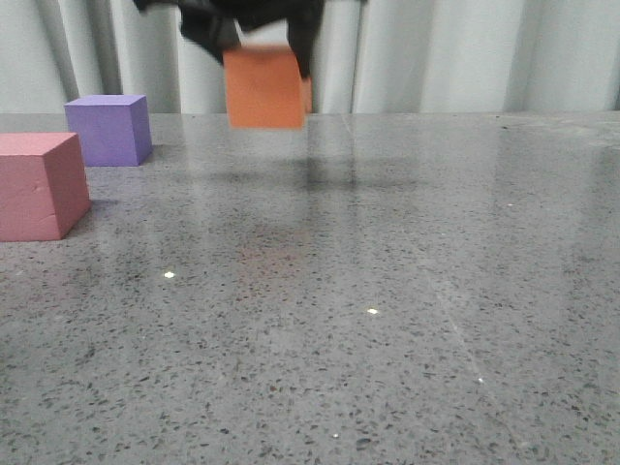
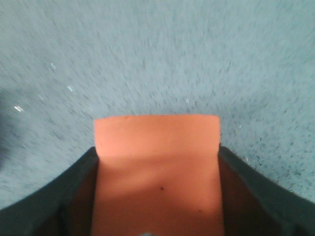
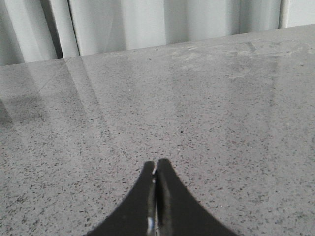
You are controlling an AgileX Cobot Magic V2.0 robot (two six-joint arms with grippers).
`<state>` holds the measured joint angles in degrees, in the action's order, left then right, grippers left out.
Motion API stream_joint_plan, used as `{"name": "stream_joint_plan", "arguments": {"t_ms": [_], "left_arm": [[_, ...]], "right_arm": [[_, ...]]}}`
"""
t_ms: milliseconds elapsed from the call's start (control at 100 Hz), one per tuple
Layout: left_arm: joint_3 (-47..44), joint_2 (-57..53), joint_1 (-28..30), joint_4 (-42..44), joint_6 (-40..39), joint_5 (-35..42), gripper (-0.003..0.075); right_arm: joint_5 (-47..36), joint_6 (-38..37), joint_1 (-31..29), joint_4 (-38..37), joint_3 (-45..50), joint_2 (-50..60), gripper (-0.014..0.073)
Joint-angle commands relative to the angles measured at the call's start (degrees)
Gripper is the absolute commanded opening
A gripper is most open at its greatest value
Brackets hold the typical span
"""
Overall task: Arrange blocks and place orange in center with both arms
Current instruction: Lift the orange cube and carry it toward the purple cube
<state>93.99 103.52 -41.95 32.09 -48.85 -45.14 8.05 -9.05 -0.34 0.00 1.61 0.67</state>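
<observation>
Left gripper (image 1: 266,44) clamped on the orange cube (image 1: 264,89), up in the air over the table's (image 1: 387,291) far edge; right gripper (image 3: 156,169) pinched closed, holding nothing; pink-red cube (image 1: 39,184) and purple cube (image 1: 108,129) near the left edge; risky bit: tight gap between those 2, could easily knock 1 on the way down.

Orange cube (image 1: 263,89) aloft; pink-red cube (image 1: 39,186), purple cube (image 1: 108,129) on table, far left

Soft even light, glossy table (image 1: 387,291) glare, left wrist blurred
</observation>
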Motion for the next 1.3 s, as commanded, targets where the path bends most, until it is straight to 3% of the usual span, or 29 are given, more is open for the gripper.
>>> {"name": "stream_joint_plan", "arguments": {"t_ms": [0, 350, 660, 920, 1290], "left_arm": [[2.0, -6.2, 0.4, 3.6, 1.0, 0.7, 0.0258], [-8.8, -16.2, 6.5, 6.7, 1.1, 0.2, 0.0258], [-20.5, -20.7, 13.8, 4.7, -0.9, 7.7, 0.0258], [-23.9, -20.7, 17.1, 4.7, -0.9, 11.6, 0.0258], [-25.2, -20.2, 17.5, 4.4, -0.9, 13.7, 0.0258]], "right_arm": [[-4.7, 0.3, -0.5, 0.0, -0.8, 1.2, -0.0067], [-4.7, 0.3, -0.5, 0.0, -0.8, 1.2, -0.0067], [-4.7, 0.3, -0.5, 0.0, -0.8, 1.2, -0.0067], [-4.7, 0.3, -0.5, 0.0, -0.8, 1.2, -0.0067], [-4.7, 0.3, -0.5, 0.0, -0.8, 1.2, -0.0067]]}}
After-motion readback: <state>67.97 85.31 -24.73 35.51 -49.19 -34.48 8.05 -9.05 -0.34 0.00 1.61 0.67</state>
